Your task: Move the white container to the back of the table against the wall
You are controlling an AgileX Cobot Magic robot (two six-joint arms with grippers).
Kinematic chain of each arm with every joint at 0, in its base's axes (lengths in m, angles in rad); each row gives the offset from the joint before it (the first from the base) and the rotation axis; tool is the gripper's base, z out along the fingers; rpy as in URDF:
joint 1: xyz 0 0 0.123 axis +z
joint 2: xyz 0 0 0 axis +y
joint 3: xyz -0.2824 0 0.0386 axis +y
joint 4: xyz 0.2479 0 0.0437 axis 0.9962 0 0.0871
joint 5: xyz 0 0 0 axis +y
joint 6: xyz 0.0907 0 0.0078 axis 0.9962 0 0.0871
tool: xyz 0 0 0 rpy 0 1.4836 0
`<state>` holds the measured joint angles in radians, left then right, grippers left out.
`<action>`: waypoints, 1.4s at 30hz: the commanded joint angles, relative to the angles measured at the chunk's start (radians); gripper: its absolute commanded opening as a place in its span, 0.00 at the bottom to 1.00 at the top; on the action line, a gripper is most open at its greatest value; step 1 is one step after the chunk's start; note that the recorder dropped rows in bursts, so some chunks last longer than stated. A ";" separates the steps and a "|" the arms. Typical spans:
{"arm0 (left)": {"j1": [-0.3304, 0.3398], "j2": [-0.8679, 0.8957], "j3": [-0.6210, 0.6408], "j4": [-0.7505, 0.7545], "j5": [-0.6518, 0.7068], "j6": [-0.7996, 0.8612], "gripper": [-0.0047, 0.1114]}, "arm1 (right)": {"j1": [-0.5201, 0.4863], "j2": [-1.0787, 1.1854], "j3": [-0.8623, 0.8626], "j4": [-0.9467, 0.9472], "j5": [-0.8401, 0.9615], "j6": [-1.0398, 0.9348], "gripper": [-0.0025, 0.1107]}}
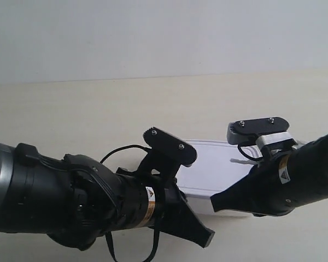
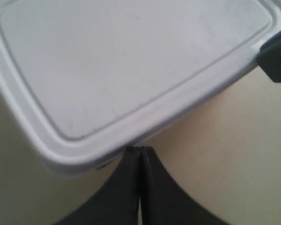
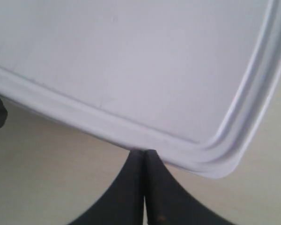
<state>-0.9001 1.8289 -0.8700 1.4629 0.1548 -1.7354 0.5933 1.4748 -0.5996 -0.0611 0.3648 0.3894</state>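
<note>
At the near side of the white container (image 2: pixel 131 70), the left end effector (image 2: pixel 139 151) is pressed together with nothing pinched, its tips butted against the side wall just under the lid rim. The right end effector (image 3: pixel 144 153) is the same: pressed together, empty, tips on that same side but nearer a rounded corner. The container lies flat on the desk (image 1: pixel 87 114), toward the front and well apart from the wall (image 1: pixel 153 38).

It looks like thin plastic: light, fairly stiff, probably slides easily. The lid (image 3: pixel 131 61) is smooth with a shallow rim, so a pinch looks poor. A two-point push on the near side, tips spread apart, seems best. The bare desk runs from the container to the wall, with nothing visible in the path, and the wall acts as the stop. The risks are that uneven pressure yaws the box or that the tips ride up over the rim.
</note>
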 commanded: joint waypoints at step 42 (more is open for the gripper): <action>0.184 0.177 -0.211 0.078 0.021 0.004 0.04 | -0.002 0.319 -0.345 -0.532 0.111 0.422 0.02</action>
<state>-0.7442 1.9989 -1.0695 1.5317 0.1935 -1.7354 0.5933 1.7763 -0.9130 -0.5756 0.4745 0.8065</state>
